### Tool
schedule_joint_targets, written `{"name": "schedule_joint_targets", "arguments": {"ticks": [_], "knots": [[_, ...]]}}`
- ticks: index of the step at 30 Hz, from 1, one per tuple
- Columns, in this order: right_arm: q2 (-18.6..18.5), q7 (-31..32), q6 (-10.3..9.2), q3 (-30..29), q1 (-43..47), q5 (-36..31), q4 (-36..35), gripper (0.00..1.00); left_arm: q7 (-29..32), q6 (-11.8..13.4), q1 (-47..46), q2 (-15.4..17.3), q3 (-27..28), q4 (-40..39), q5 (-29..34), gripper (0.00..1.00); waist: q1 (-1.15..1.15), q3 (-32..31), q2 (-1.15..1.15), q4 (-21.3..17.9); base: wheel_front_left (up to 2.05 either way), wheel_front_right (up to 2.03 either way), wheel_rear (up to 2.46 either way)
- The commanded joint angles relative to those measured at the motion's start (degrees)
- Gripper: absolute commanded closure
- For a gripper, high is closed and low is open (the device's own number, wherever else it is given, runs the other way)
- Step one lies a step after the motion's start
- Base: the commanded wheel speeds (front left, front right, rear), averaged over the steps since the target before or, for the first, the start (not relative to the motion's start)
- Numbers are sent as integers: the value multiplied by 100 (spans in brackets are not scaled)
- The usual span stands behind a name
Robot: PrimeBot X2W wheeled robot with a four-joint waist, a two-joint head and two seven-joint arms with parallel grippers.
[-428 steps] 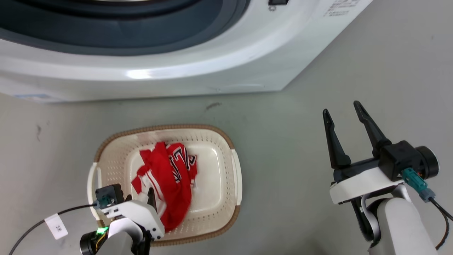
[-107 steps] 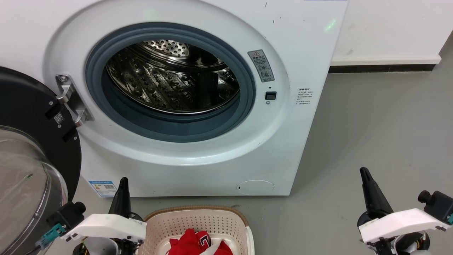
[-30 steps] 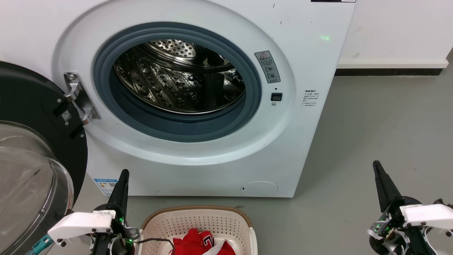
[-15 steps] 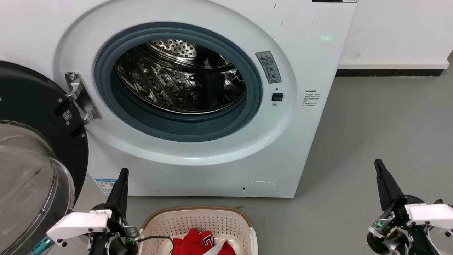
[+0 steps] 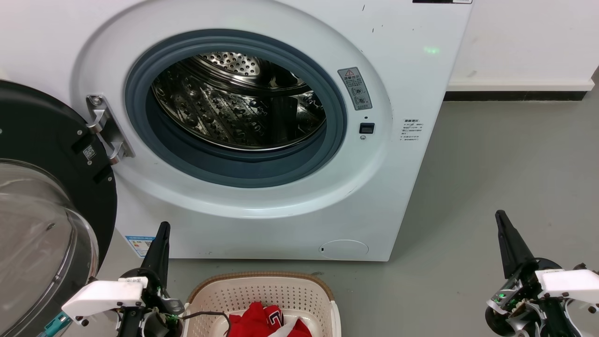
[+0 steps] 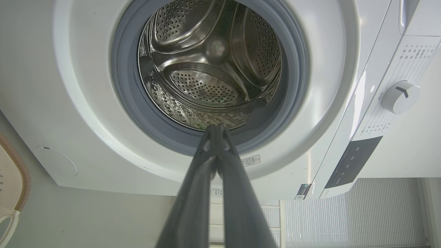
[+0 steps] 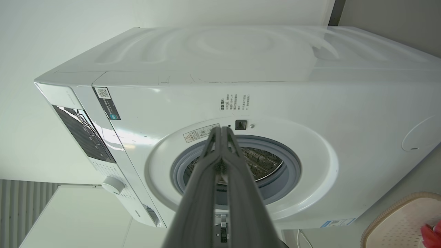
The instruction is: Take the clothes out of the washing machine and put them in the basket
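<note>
The door hangs open at 9 o'clock. The left claw is at 7 o'clock, fingers pressed together. The washing machine stands at 12 o'clock. Red clothes lie in the basket at 6 o'clock. The right claw is at 4 o'clock, also pressed together.

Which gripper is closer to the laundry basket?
The left gripper, just beside the basket and its brown rim; the right gripper hangs far off to the other side over the floor.

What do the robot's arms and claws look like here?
The left claw and right claw each have long, dark, tapering fingers on a white housing, with a green light below. The left claw also carries a teal connector and a thin black cable.
</note>
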Motion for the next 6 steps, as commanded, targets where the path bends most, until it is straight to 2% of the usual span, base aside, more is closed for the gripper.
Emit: {"name": "schedule_joint_targets", "arguments": {"ticks": [1,6], "knots": [[18,33,-2,-8,-70,-20,10,100,17,-24,-35,-8,18,-22,-10,100,0,0,0,0,0,0,0],[23,44,-2,-19,-71,-30,11,100,17,-24,-34,-8,18,-23,-10,100,0,0,0,0,0,0,0]]}}
